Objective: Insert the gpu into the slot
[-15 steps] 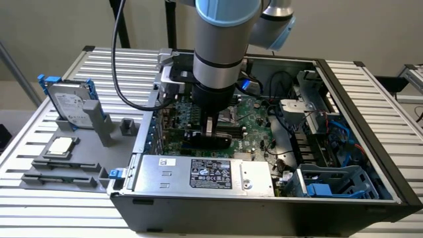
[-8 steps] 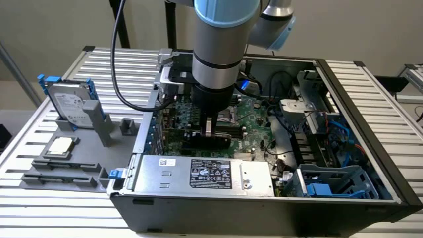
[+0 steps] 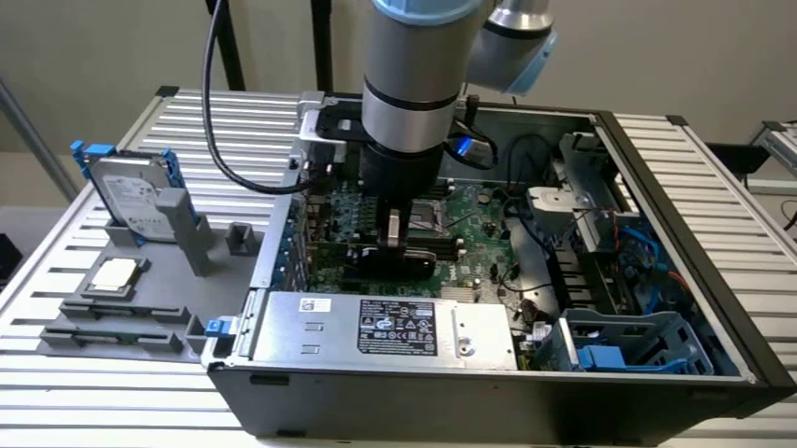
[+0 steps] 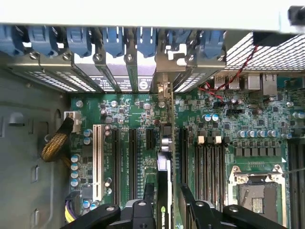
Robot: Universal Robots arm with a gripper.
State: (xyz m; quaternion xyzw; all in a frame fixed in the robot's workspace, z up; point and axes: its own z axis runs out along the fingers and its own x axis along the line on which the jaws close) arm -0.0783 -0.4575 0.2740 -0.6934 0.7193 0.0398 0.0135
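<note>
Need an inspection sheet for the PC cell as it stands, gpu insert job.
surface: slatted metal table with an open PC case on it.
job's things: gpu upright, edge-on over the green motherboard, bracket end at the rear openings; slot hidden under the card, seating cannot be told.
clutter: grey fixture on the exterior view's left holding a hard drive and a CPU chip; labelled power-supply box in the case.
grippers: gripper down inside the case, astride the gpu.
cables: black cable hanging from the arm; braided yellow bundle; red and black wires.
surroundings: pale wall.
</note>
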